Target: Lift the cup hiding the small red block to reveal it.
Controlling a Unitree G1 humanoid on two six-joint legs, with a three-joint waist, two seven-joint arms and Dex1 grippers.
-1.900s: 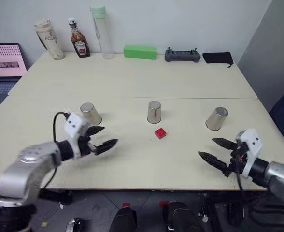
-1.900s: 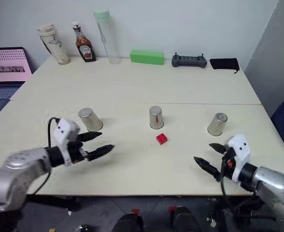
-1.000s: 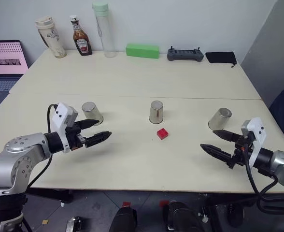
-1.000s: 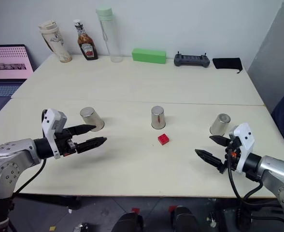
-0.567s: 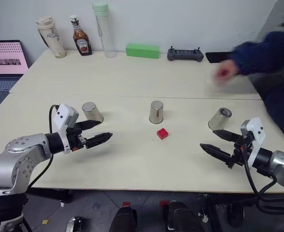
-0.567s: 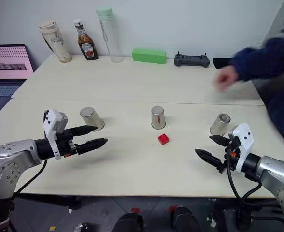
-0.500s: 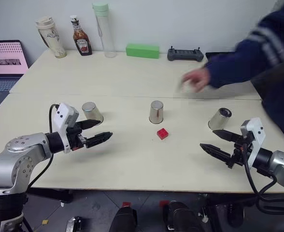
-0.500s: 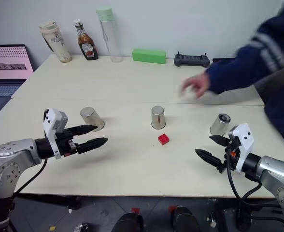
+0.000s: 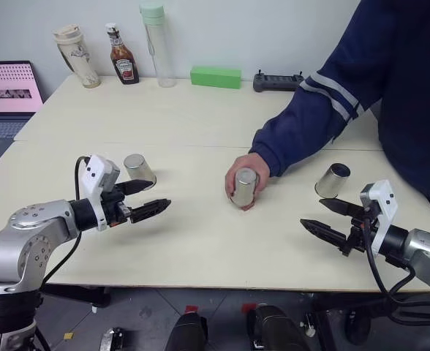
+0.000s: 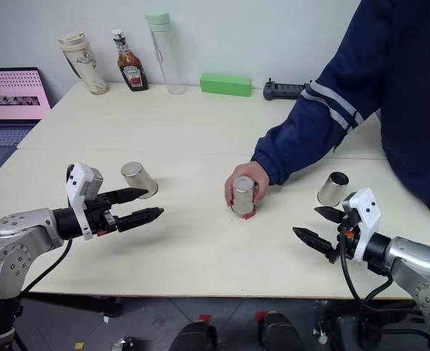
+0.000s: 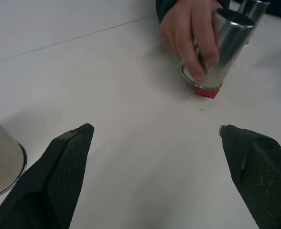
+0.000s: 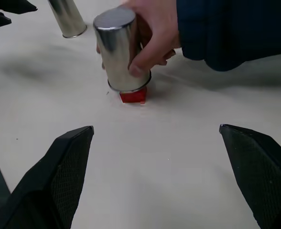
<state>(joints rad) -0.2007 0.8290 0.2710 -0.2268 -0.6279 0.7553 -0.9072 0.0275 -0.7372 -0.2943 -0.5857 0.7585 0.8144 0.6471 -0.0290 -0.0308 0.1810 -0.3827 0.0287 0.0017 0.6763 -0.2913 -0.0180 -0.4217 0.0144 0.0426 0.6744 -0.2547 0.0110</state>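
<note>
No text, brand, number or sign can be read here. The ketchup bottle [image 9: 121,56] at the far edge of the table [image 9: 171,117], well beyond the left hand [image 9: 148,199], has a label, but its print is too small to make out. The patterned tumbler [image 9: 74,58] just beside it carries markings that cannot be read as words. The laptop screen [image 9: 6,86], off past the table's edge on the left hand's side, shows a pink page with a dark banner and rows of tiny marks, none legible. The steel cups are plain.
</note>
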